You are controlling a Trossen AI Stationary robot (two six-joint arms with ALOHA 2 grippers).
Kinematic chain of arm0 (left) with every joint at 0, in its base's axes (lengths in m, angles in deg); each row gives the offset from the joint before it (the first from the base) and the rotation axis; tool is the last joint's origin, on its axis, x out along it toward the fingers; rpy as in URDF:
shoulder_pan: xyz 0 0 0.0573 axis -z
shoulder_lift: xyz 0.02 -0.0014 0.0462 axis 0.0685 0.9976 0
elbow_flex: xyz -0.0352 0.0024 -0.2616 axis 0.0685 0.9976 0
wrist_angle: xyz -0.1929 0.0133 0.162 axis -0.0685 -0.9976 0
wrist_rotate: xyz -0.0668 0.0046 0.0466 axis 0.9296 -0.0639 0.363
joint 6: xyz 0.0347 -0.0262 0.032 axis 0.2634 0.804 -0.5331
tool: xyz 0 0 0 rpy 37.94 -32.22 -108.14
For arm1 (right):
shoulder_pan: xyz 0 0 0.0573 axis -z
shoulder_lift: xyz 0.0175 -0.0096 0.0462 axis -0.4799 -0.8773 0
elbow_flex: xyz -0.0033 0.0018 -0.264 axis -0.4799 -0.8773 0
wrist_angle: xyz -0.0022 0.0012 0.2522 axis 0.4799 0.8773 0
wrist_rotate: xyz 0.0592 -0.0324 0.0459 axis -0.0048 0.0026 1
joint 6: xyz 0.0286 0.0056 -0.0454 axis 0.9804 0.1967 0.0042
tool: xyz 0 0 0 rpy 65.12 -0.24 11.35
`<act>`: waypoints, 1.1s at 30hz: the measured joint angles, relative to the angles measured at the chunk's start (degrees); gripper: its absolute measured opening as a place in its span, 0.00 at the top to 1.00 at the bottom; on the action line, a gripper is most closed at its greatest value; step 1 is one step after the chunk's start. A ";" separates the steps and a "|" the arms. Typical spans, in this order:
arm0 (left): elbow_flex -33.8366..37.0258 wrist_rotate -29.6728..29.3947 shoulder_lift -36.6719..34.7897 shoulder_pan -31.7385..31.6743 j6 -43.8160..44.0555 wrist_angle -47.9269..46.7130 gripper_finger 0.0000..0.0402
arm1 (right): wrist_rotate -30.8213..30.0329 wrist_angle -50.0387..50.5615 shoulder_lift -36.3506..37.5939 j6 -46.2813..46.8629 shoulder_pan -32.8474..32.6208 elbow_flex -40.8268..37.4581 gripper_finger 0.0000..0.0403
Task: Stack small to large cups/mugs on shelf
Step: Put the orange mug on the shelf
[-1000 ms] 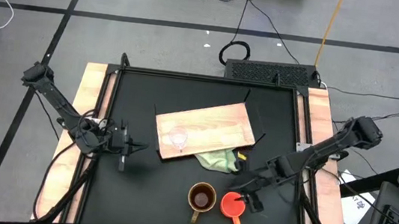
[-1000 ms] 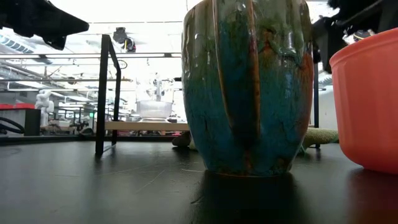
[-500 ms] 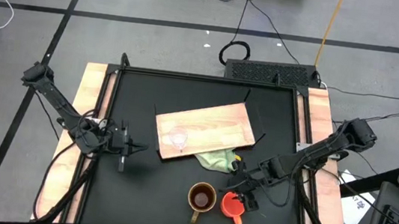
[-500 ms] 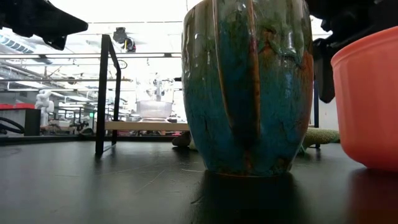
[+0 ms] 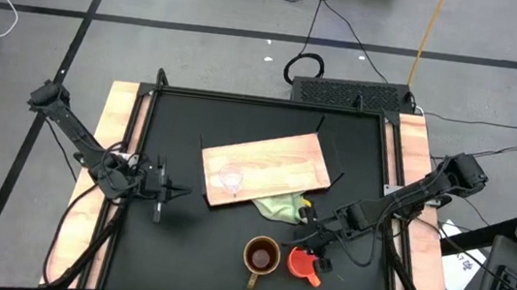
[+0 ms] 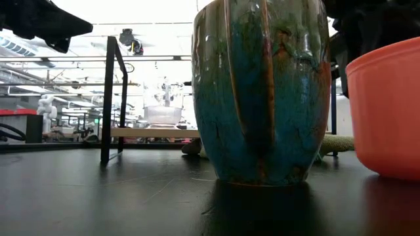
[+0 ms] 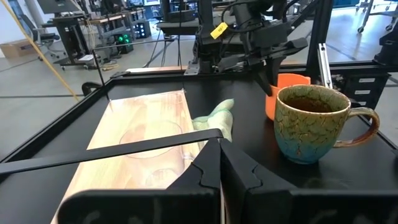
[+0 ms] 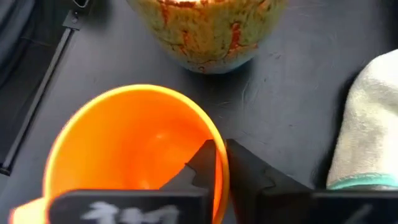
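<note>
— Two mugs stand at the near edge of the tabletop (image 5: 168,252), and the right pincer (image 8: 217,163) is at the orange mug (image 5: 301,264). How do you judge the grip?

— In the right wrist view one finger is inside the mug and the other outside, with the wall between them. I think the fingers are closing on the rim, but I cannot tell if they already press it. For a good lift the pincer should go a little deeper on the wall, squeeze firmly, and rise straight up, because the olive-brown mug (image 5: 261,257) is just beside it.

— What is inside the vessels?

— The orange mug looks empty. The olive-brown mug has a dark inside, and I cannot tell if something is in it. The clear glass cup (image 5: 230,180) stands already on the light-wood shelf (image 5: 286,158), and it seems empty too.

— And the other arm?

— The left pincer (image 5: 167,191) waits at the left side of the tabletop, fingers together, holding nothing. A pale green cloth (image 5: 281,204) lies touching the shelf edge.
</note>
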 joint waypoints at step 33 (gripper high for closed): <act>-0.02 -1.91 0.02 2.92 -0.92 -0.29 1.00 | 6.68 14.18 13.67 -14.68 18.35 16.80 0.99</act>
